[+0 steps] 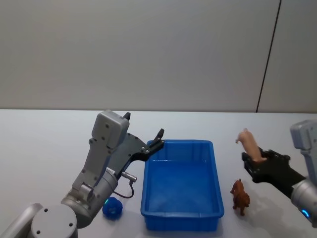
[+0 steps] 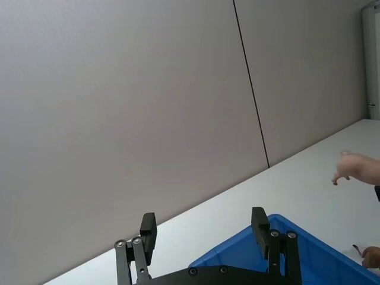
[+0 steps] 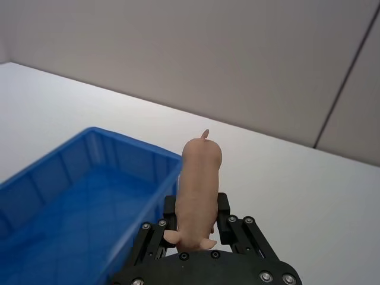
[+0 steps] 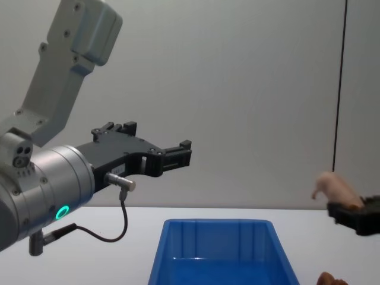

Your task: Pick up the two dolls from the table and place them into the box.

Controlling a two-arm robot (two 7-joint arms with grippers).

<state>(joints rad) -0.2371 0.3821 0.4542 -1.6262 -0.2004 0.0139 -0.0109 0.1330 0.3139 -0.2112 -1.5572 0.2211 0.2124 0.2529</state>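
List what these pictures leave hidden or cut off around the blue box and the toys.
Small blue object, head view: partly behind the left arm; its kind cannot be told.
Brown doll, chest view: cut off by the bottom edge.
Peach doll, head view: lower end hidden inside the right claw.
Box, chest view: near end cut off by the bottom edge.

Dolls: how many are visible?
2, perhaps 3: peach-tan doll in the right gripper; brown-orange doll standing right of the bright blue plastic bin; dark blue thing left of it, unclear.
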